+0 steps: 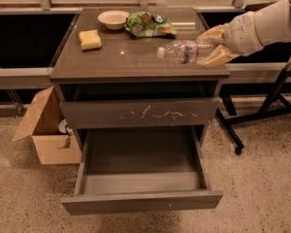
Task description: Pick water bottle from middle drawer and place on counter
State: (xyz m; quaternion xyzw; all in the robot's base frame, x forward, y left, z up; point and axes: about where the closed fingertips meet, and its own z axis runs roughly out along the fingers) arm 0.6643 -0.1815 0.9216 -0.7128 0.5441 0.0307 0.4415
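counter (pixel 126 57), right edge: water bottle (pixel 184 51) sideways over it, jaws tight round its base

Left of the gripper (pixel 206 48), up at the right, a green snack bag (pixel 149 24) is lying, a white bowl (pixel 113 19) and yellow sponge (pixel 89 39) are sitting farther from its fingers (pixel 217 57), and a cardboard box (pixel 43 130) is standing open far below-left.
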